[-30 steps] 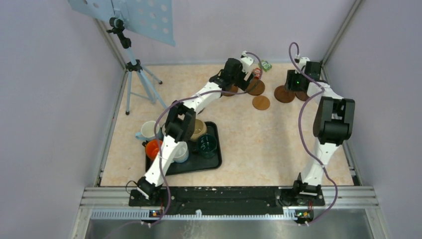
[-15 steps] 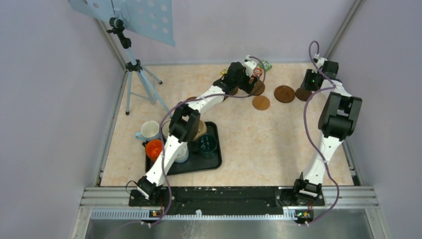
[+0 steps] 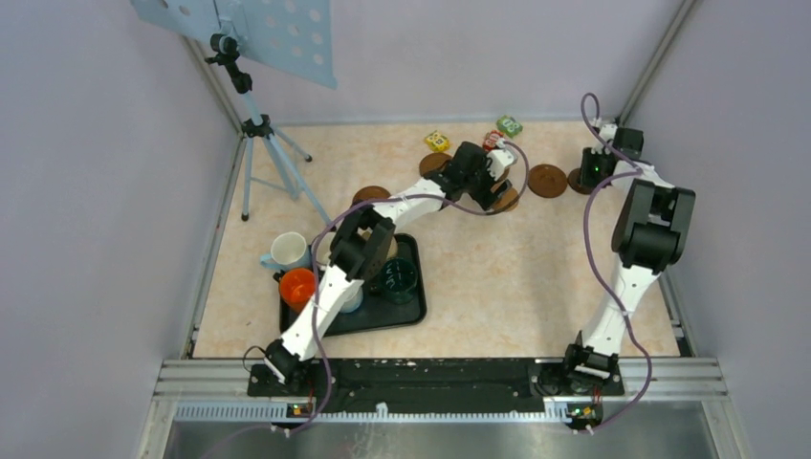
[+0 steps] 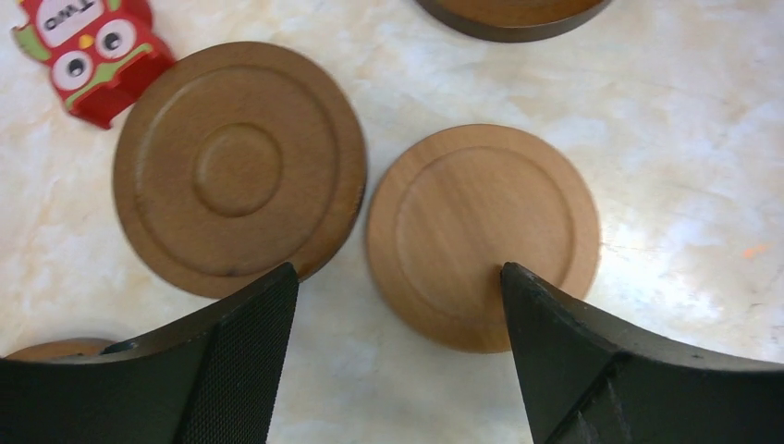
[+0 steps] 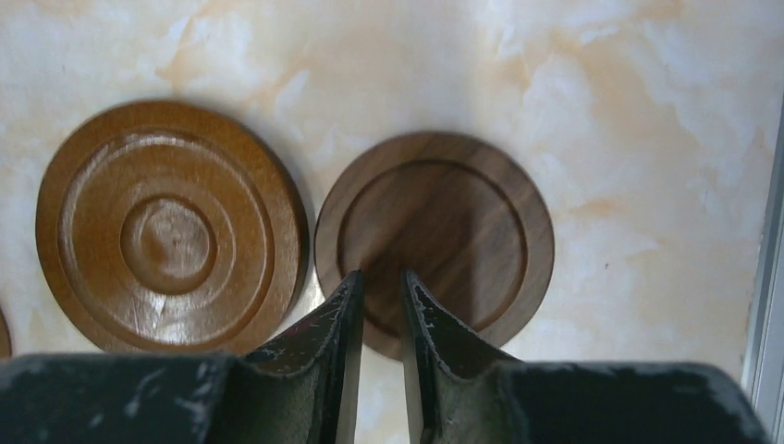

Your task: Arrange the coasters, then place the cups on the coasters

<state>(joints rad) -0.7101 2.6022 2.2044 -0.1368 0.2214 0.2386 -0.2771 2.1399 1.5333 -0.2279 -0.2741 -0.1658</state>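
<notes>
Several brown coasters lie at the far side of the table. My left gripper (image 4: 398, 273) is open wide, hovering above a light coaster (image 4: 483, 236) and a darker ringed coaster (image 4: 238, 166); it touches neither. My right gripper (image 5: 381, 276) has its jaws drawn to a thin slit with nothing between them, tips over the near edge of a dark coaster (image 5: 434, 242). A glossy ringed coaster (image 5: 171, 227) lies to its left. The cups stand on or beside the black tray (image 3: 406, 311): a white cup (image 3: 284, 251), an orange cup (image 3: 295, 285) and a dark green cup (image 3: 397, 277), others hidden by the left arm.
A red owl block (image 4: 88, 55) lies by the darker coaster. A yellow block (image 3: 437, 141) and a green block (image 3: 509, 125) sit near the back wall. A tripod (image 3: 263, 143) stands at the far left. The right wall rail runs close beside the right gripper (image 3: 591, 172).
The left arm swung right and nearer, from the back coasters to above the light one. The right gripper moved right onto the dark coaster and its jaws narrowed.
</notes>
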